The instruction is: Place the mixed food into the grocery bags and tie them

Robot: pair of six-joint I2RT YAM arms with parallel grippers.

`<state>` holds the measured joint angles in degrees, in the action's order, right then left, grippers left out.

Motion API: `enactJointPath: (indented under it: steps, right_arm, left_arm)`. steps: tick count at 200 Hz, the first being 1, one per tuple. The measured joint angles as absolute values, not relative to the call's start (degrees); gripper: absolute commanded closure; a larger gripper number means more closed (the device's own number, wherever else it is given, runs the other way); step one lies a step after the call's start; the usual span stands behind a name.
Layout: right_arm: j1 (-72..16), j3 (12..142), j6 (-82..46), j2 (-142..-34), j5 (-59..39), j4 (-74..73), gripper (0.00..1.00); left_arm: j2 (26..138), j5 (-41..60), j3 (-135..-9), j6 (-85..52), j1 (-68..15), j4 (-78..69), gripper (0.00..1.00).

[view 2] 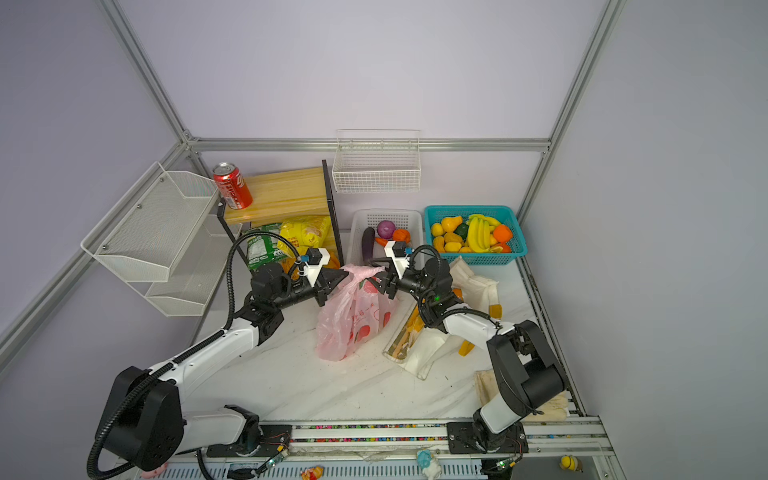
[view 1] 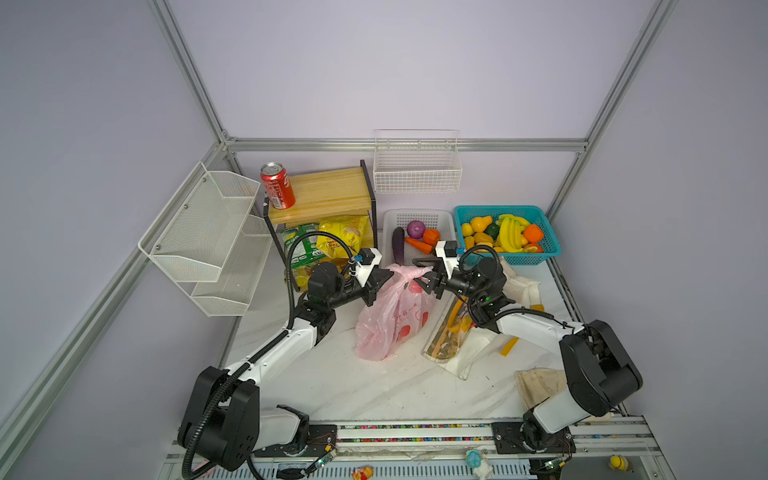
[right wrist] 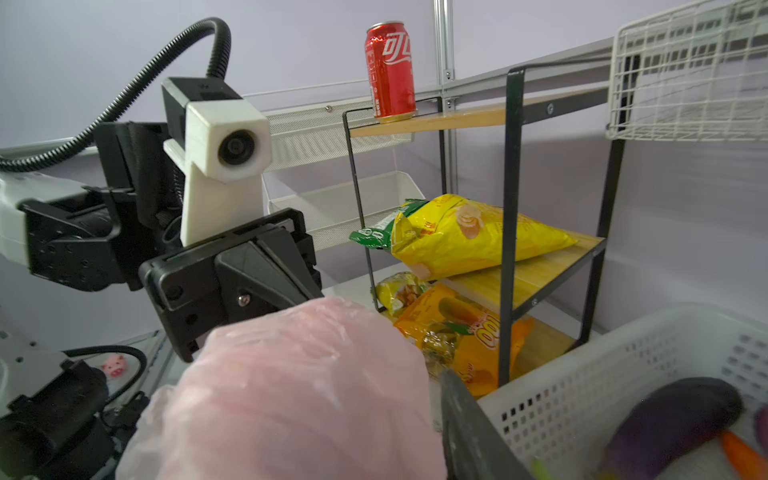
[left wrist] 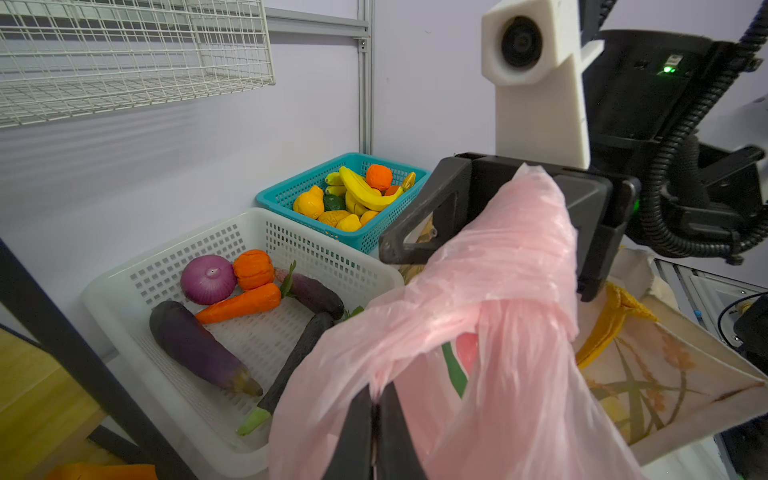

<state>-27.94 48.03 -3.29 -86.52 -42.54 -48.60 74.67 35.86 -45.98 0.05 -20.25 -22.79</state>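
Left wrist view: left claw pinched together on a twisted fold of the pink bag. Right claw has its jaws apart, with a bunched bag handle between them; can't tell whether they touch it.

Bag is thin, translucent and crinkled, with red fruit prints. Its neck is gathered up between both claws and its body slumps on the worktop, near centre.

Canvas tote lies flat just beside it, yellow-orange strap showing. Red cola can stands upright on the wooden shelf. Purple onion sits in the white basket.
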Motion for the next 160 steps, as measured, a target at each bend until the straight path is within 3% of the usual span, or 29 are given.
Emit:
enactJointPath:
  steps: [34, 78, 109, 160]
  right_arm:
    - [-27.9, 44.7, 1.1, -78.2, -35.0, -36.9, 0.31]
    - [-27.8, 40.5, 0.1, -64.6, -28.1, -25.5, 0.25]
    - [-28.4, 40.5, -3.2, -60.4, -27.4, -20.9, 0.37]
    - [-33.9, 40.7, -3.7, -63.4, -26.4, -15.6, 0.53]
  left_arm:
    - [74.7, 36.0, -45.7, -0.8, -20.3, -23.2, 1.00]
    - [74.7, 36.3, -45.7, -1.1, -20.3, -23.2, 1.00]
    - [74.7, 36.4, -45.7, -1.5, -20.3, -23.3, 1.00]
    - [74.7, 36.8, -45.7, -2.0, -20.3, -23.6, 1.00]
